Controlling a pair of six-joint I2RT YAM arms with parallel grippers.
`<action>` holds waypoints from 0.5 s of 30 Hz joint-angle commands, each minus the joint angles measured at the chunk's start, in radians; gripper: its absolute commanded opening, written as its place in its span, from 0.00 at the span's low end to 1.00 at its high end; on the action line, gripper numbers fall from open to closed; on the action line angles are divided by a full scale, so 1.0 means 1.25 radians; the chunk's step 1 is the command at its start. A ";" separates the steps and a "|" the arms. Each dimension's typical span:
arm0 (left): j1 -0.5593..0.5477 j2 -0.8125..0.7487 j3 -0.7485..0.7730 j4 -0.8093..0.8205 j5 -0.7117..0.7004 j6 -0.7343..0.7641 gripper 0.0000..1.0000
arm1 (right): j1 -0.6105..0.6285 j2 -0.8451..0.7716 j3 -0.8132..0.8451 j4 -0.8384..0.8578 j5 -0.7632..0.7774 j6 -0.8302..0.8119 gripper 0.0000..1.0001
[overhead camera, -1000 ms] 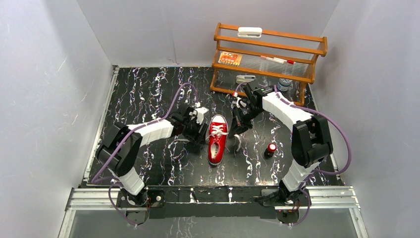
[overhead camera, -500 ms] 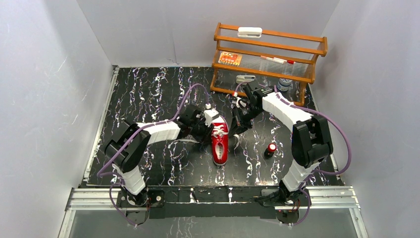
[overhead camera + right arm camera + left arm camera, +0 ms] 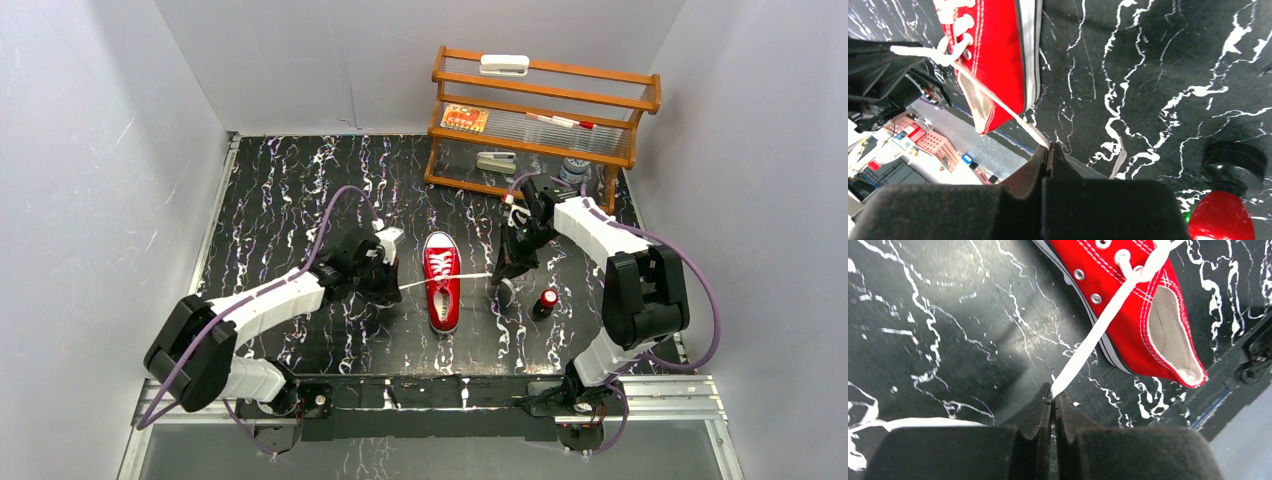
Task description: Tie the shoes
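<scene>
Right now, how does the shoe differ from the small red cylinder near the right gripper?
The shoe lies flat on its sole; the cylinder stands upright. The shoe is far larger than the cylinder. The shoe's laces are pinched by the left gripper and right gripper; nothing touches the cylinder. Both are red and sit on the table.

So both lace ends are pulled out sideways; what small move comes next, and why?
The left gripper is shut on one lace end, the right gripper on the other, both stretched taut to opposite sides of the shoe, and no bow shows yet. So probably open the left gripper to let go of its end, then shut it again for a new hold.
</scene>
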 commanded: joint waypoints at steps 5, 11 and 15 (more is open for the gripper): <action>0.001 0.002 -0.024 -0.123 -0.069 -0.198 0.00 | -0.030 0.008 -0.054 0.046 0.145 0.020 0.00; 0.011 0.027 -0.022 -0.130 -0.144 -0.249 0.00 | -0.036 -0.005 -0.087 0.116 0.319 0.037 0.00; 0.031 0.009 -0.045 -0.101 -0.139 -0.253 0.00 | -0.038 0.005 -0.111 0.160 0.375 0.035 0.00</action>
